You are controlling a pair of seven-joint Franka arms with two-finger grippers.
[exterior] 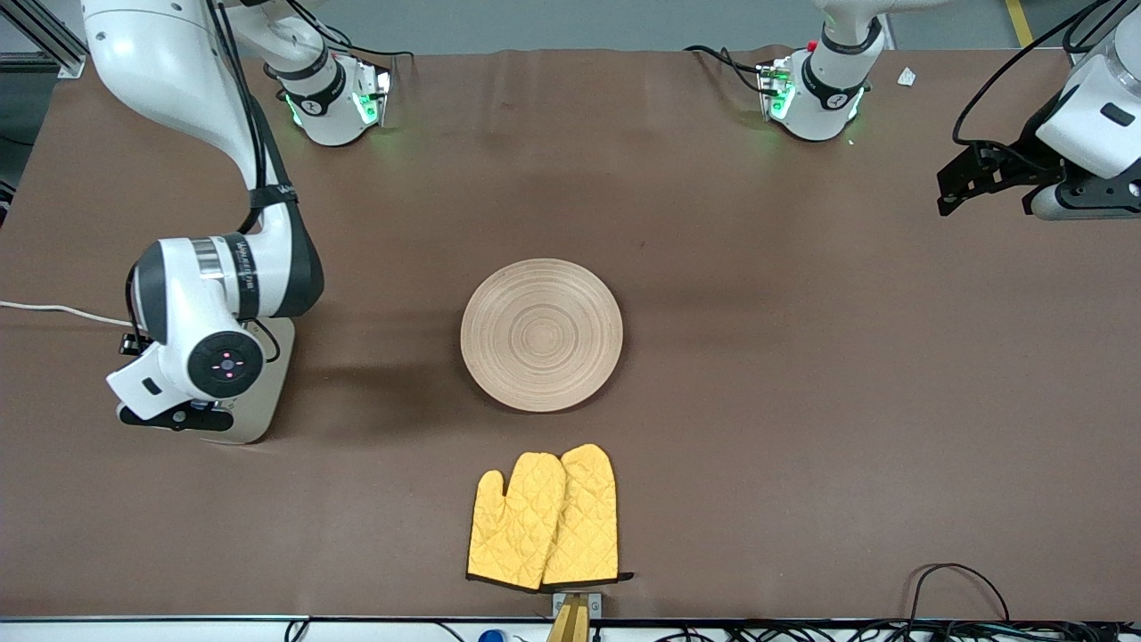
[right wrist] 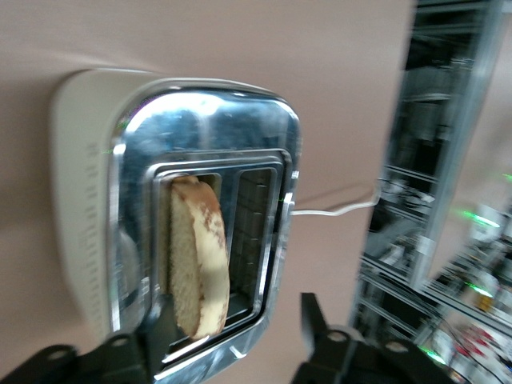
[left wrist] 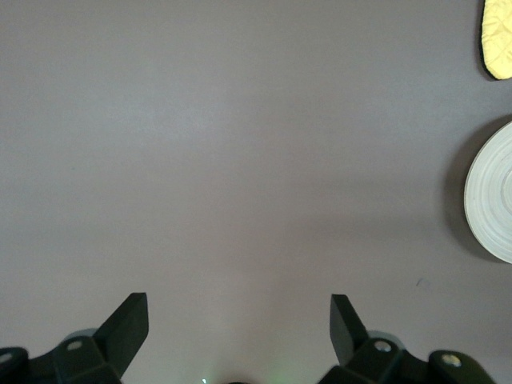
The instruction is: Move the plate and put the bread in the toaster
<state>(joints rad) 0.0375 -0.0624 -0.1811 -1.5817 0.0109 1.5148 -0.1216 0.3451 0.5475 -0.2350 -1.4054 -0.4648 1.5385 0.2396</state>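
- The slice of brown bread with a darker crust (right wrist: 196, 256) is seen standing on edge in one slot of the cream-beige toaster with a shiny chrome top (right wrist: 204, 128); the second slot beside it is seen empty; the bread is tilted slightly within its slot, its crust edge raised above the chrome rim.
- The right gripper (right wrist: 236, 336) is held directly over the toaster; its fingers are seen apart, one on each side of the slot end, and the bread is not clamped between them.
- In the front view the toaster (exterior: 258, 392) is mostly covered by the right arm, only a pale edge of it being shown at the right arm's end of the table; a white power cord (exterior: 53, 309) is seen running from it toward the table edge.
- The round light-wood plate with concentric ring grooves (exterior: 541, 334) is seen lying flat near the middle of the table, well apart from the toaster; nothing is carried on it.
- The left gripper (exterior: 967, 183) is held in the air over the left arm's end of the table, waiting; its fingers (left wrist: 128, 324) are spread wide with only bare brown table cover (left wrist: 240, 160) between them.
- A pair of yellow quilted oven mitts (exterior: 545, 519) is laid nearer to the front camera than the plate, one mitt overlapping the other.
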